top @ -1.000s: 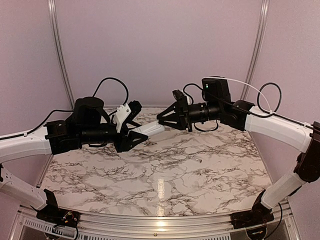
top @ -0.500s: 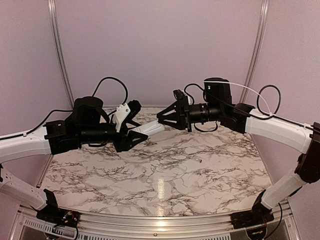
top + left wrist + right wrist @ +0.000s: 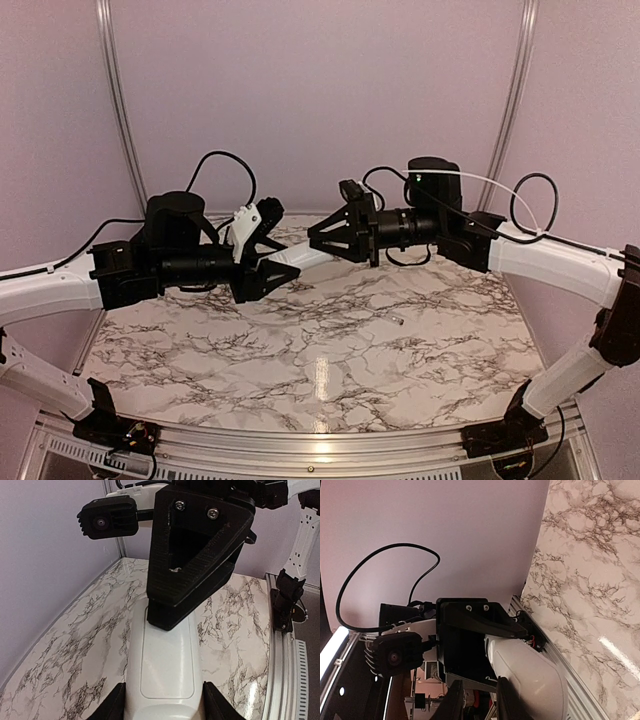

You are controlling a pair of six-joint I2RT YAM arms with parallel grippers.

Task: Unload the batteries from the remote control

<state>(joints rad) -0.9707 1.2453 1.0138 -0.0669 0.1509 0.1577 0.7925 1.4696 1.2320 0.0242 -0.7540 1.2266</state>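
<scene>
If I shove: remote control [image 3: 167, 670] may twist from my left fingers [image 3: 116, 704], clamped on it.
Its far end: my right fingers [image 3: 454, 706], grip unclear.

The work surface is a table [image 3: 350, 350] with a white marble-pattern top crossed by dark veins. A glossy finish returns a bright vertical streak of overhead light [image 3: 322, 380] near the front centre. An aluminium rail [image 3: 320, 447] borders the near edge. The enclosure consists of plain pale lilac panels: a back wall [image 3: 320, 90], a left wall [image 3: 50, 120] and a right wall [image 3: 590, 100]. Two aluminium uprights, left [image 3: 118, 100] and right [image 3: 515, 90], stand at the rear corners where the panels meet. Illumination is even and soft.
</scene>
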